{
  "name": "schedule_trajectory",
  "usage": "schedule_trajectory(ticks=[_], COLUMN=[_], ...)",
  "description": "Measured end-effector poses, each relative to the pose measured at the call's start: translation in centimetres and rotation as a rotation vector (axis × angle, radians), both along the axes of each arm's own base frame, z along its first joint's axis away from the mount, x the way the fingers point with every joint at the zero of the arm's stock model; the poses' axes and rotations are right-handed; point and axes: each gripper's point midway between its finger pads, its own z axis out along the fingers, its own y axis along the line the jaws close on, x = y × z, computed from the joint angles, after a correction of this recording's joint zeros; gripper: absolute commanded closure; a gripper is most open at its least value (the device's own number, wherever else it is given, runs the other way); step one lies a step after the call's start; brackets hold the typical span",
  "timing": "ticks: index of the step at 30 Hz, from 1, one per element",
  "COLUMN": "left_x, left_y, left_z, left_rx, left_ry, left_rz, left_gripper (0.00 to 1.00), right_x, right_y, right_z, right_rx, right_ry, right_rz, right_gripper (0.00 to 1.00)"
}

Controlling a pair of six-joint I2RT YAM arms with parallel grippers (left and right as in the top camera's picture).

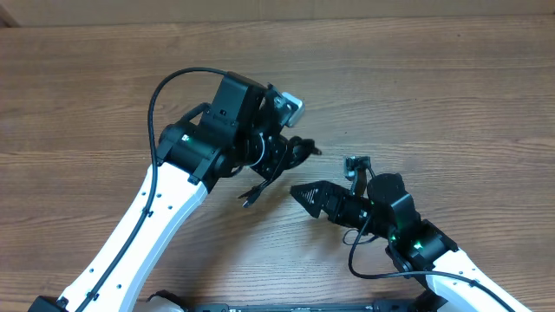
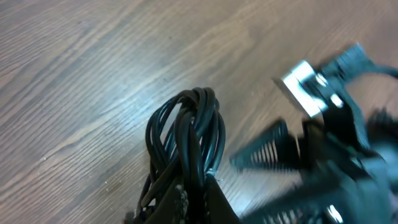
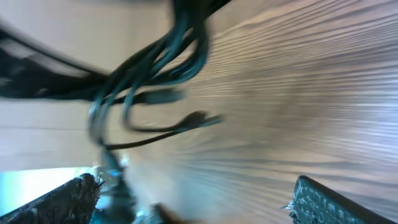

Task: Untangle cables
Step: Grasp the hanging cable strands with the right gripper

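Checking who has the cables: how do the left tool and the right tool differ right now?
The left tool is shut on the bundle of cables; the right tool is open wide, apparently gripping nothing. In the overhead view the left tool sits higher in the picture than the right tool. Both are black and close together above the wooden table.

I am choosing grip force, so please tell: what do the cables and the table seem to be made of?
The cables: probably rubber or plastic sheath, glossy black; light glints along the bent loops. The table: wood or wood-look laminate, matt; grain lines show.
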Motion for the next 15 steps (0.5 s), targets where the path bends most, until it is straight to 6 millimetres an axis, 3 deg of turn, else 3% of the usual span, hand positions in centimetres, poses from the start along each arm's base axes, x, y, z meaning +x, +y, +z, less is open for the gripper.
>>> schedule_trajectory(ticks=[8, 11, 15], left_x=[-2.6, -2.3, -2.2], left_y=[0.7, 1.3, 1.4], left_z=[-1.1, -1.4, -1.5], left_rx=[0.099, 0.155, 0.173], left_ry=[-0.062, -0.115, -0.142], left_rz=[-0.296, -0.345, -0.379], left_gripper=[0.96, 0.96, 0.96], right_x=[1.4, 2.2, 1.9], right_y=[-1.7, -2.9, -3.5], right_z=[-0.3, 0.8, 2.5], right_rx=[-0.064, -0.030, -0.059], right_ry=[-0.062, -0.085, -0.267], right_rz=[-0.046, -0.061, 0.065], right_gripper=[0.00, 0.00, 0.00])
